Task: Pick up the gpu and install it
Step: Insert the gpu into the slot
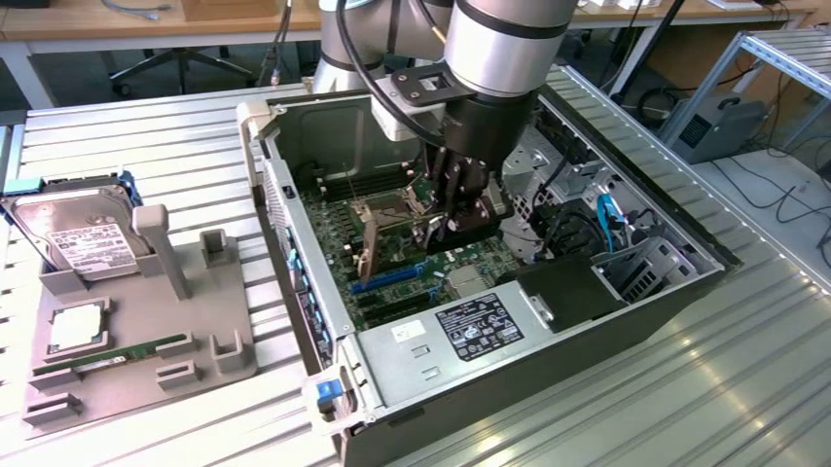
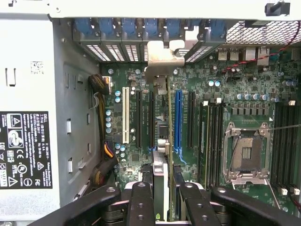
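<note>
Pinching the gpu (image 2: 162, 155) edge-on — hand (image 2: 163, 188) partly spread, over the motherboard (image 2: 221, 84) slots.

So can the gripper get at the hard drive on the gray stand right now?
Probably not: the gripper is down inside the computer case, shut on the gpu, while the hard drive sits outside.
</note>
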`<state>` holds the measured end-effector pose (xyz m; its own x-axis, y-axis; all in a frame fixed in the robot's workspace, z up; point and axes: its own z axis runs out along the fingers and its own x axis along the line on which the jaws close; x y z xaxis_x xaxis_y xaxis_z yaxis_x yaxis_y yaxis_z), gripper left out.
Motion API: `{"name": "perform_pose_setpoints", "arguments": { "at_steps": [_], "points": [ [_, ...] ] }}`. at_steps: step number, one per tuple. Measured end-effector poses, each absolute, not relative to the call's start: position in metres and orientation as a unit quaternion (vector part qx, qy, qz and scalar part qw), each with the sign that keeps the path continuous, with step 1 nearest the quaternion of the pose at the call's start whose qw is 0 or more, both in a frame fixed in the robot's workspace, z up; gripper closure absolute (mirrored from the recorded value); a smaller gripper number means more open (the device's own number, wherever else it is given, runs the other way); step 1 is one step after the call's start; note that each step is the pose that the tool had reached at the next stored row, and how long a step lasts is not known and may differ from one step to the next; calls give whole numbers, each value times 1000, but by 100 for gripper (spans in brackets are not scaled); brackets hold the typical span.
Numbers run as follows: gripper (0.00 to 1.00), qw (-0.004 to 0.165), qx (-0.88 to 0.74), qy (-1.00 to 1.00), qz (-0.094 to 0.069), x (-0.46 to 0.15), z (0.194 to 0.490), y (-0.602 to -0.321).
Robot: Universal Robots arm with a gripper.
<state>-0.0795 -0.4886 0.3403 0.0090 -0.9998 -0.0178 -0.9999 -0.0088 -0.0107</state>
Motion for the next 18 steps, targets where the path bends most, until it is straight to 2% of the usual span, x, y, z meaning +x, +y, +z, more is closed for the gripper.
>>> {"name": "perform_pose_setpoints", "arguments": {
  "at_steps": [18],
  "points": [
    [73, 10, -710, 704, 3, -85, 338, -489]
  ]
}}
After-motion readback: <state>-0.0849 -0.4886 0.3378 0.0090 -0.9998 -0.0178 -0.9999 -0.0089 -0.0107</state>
